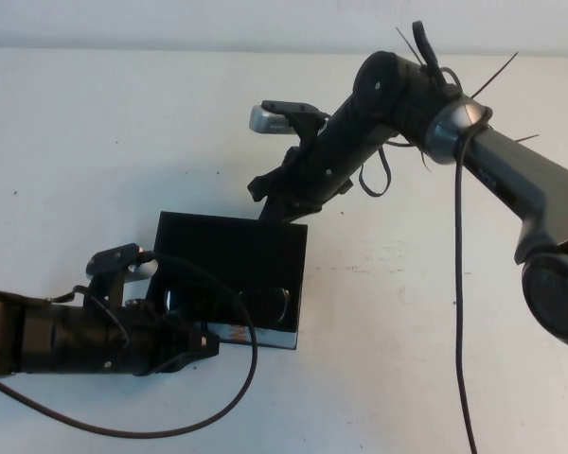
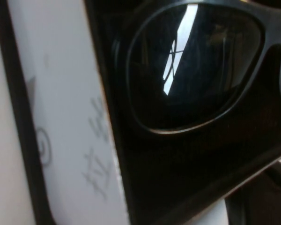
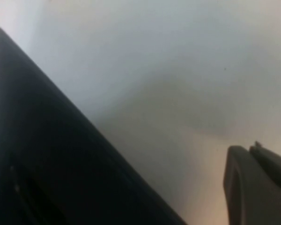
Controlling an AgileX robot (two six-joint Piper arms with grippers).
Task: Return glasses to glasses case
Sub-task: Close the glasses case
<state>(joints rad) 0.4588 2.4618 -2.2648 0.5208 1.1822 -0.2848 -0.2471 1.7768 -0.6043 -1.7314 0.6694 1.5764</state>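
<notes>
From my seat, starting at the left, the left gripper (image 1: 201,346) sits low at the near-left corner of the glasses case (image 1: 229,248), just beside its printed front edge; I cannot tell whether its fingers are spread or pressed together, since the arm body hides them from above and its own wrist camera shows them only darkly at the lower right corner. That wrist camera looks straight into the case, where the glasses (image 2: 196,65) lie inside on the black lining, one greyish lens catching a streak of light, with the white printed front edge alongside. From above I can see both lenses low in the box, near the front. Moving right, the lid stands up at the back, and the right gripper (image 1: 276,214) is at its top rear corner, pressed together and pinching nothing that I can see; it seems to touch or nearly touch the lid edge. I judge the glasses are already in place and the step in hand is closing the lid. To do it well I would push the lid forward with the closed right fingers in a slow arc about the hinge, use the left arm to steady the case against sliding on the white table (image 1: 426,322), and clear it before the lid comes down.
</notes>
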